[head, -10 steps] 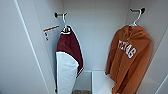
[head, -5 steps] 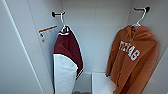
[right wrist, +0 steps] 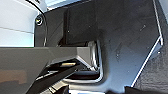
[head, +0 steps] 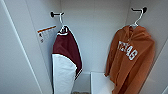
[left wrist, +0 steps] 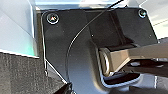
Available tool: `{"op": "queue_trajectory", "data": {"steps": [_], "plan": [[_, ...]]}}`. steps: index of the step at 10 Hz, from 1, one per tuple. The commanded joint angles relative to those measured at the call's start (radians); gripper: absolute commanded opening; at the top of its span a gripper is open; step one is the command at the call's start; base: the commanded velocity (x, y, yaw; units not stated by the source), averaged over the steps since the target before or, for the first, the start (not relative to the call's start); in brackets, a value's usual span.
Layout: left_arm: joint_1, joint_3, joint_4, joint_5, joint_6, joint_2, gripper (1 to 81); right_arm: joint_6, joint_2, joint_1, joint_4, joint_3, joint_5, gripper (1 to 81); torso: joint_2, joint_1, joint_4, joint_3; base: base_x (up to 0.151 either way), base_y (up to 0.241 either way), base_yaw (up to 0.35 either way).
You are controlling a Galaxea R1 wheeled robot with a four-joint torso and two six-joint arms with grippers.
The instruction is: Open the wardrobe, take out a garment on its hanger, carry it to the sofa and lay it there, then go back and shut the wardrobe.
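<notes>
Burnt-orange hooded sweatshirt with white block lettering [head: 131, 58] hanging at right inside open white wardrobe [head: 100, 35], on thin white hanger [head: 138, 18] hooked over black hook [head: 139, 10] on right inner wall. Maroon-and-white garment [head: 65, 63] at left on second white hanger [head: 61, 23], over black hook [head: 55, 14] on left wall. Orange-striped paper tag [head: 46, 29] just beside it on that wall. White box [head: 100, 83] low between garments. Hand state: both empty; placement relative to hands not determinable.
</notes>
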Motion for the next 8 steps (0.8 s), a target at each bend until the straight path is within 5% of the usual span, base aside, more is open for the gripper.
{"op": "queue_trajectory", "data": {"steps": [1, 5, 6, 8], "plan": [[-0.034, -0.002, -0.001, 0.114, -0.005, 0.003, 81.1, -0.002, 0.005, 0.028, -0.013, 0.004, -0.049, 81.1, 0.0, 0.0, -0.093, 0.026, 0.0, 0.0, 0.0], [-0.028, -0.007, -0.004, 0.221, -0.011, 0.006, 81.1, -0.002, 0.0, 0.029, -0.013, 0.004, -0.049, 81.1, 0.0, 0.0, -0.229, 0.057, 0.0, 0.0, 0.0], [-0.035, -0.001, -0.004, 0.215, -0.002, -0.006, 81.1, -0.002, 0.0, 0.031, -0.013, 0.004, -0.049, 81.1, 0.0, 0.0, -0.168, 0.035, 0.0, 0.0, 0.0], [-0.046, -0.001, -0.028, 0.215, 0.006, -0.001, 81.1, -0.002, 0.0, 0.031, -0.013, 0.004, -0.049, 81.1, 0.0, 0.0, -0.221, 0.043, 0.0, 0.0, 0.0]]}}
